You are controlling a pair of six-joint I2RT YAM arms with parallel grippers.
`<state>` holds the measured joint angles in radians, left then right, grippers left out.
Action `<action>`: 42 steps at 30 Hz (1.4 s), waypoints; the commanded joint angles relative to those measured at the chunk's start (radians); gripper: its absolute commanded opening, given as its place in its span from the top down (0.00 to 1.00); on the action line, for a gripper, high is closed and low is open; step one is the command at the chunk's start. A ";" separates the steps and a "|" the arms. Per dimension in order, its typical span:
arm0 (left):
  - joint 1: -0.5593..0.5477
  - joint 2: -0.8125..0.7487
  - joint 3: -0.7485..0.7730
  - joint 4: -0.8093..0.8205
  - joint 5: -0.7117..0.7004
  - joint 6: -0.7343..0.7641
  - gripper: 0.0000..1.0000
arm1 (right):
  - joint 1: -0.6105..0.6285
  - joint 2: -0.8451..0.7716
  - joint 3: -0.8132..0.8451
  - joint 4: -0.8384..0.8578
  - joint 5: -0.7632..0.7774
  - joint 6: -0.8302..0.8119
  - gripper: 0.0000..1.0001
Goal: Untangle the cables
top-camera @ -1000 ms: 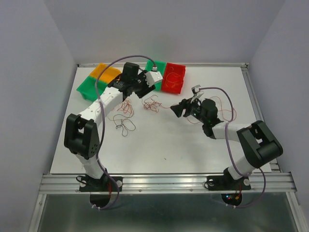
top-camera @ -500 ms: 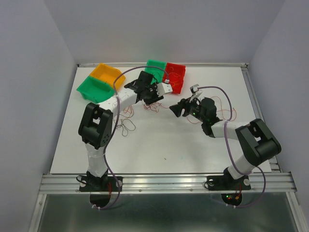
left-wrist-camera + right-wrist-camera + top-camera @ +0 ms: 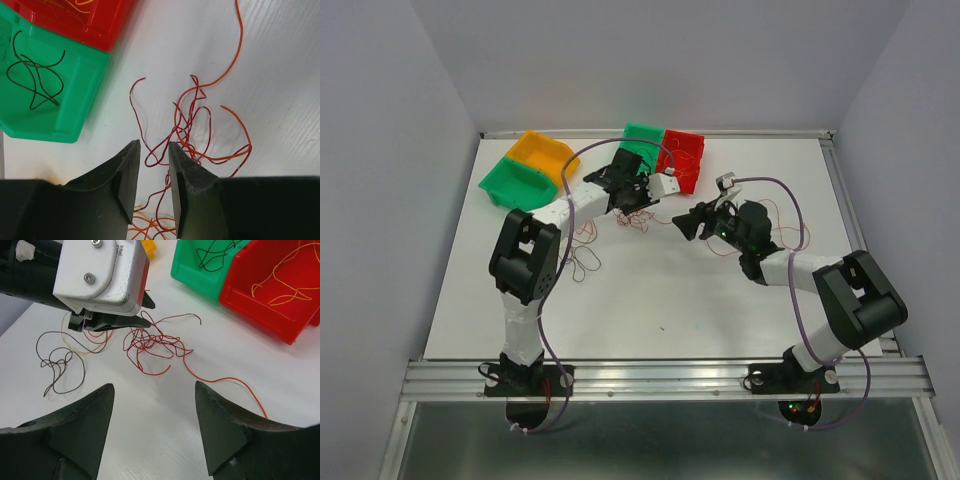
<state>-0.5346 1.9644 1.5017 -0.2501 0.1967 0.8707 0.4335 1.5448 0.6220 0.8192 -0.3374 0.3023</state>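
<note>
Evidently left tool (image 3: 154,145), jaws narrowly parted, hovered over tangled cables (image 3: 186,131) on tabletop (image 3: 285,70) to pinch one strand; right tool (image 3: 154,387) gaped wide, ready alongside.

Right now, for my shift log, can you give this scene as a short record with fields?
left hand: fingers a narrow gap apart, at the tangle
right hand: wide open, holding nothing
tangle: red and orange cables, near the green bin
green bin: one black cable inside
red bin: yellow-orange cables inside
</note>
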 commanded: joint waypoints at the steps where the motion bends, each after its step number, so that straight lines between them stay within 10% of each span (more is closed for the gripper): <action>1: 0.002 -0.045 -0.020 0.025 -0.026 0.022 0.59 | 0.002 -0.022 0.005 0.029 0.009 -0.015 0.30; 7: 0.007 -0.016 -0.008 0.020 -0.040 0.028 0.62 | 0.002 -0.022 0.004 0.031 0.008 -0.012 0.30; 12: 0.005 0.005 0.017 0.020 -0.057 0.017 1.00 | 0.002 -0.020 0.004 0.029 0.006 -0.012 0.30; 42: -0.117 -0.579 -0.089 -0.193 0.030 -0.050 1.00 | 0.002 0.175 0.102 0.397 -0.257 -0.233 0.21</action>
<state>-0.6308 1.4326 1.4273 -0.4229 0.2405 0.8349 0.4335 1.7092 0.6598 1.1175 -0.5365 0.1299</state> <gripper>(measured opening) 0.019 0.802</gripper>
